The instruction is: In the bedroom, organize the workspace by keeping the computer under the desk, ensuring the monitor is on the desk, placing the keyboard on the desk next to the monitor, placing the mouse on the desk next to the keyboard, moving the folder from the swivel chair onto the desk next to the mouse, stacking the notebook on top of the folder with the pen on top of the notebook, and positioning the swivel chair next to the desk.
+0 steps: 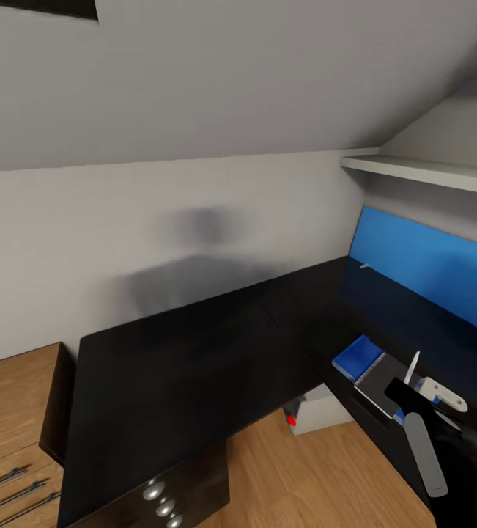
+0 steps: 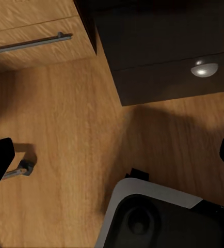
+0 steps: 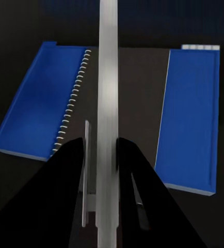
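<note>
While the right gripper (image 3: 100,155) is clamping the pen (image 3: 108,103), the notebook (image 1: 381,381) is lying on the folder (image 1: 357,358) at lower right. The left gripper (image 2: 112,155) is hanging open and empty. The desk (image 1: 187,367) appears otherwise bare, so monitor and keyboard are probably still awaiting placement.

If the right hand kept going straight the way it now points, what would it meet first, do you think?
Most likely the dark spiral-bound notebook lying on the blue folder on the desk. The right hand holds a slim silvery pen crosswise above it, though the gap is hard to judge.
</note>
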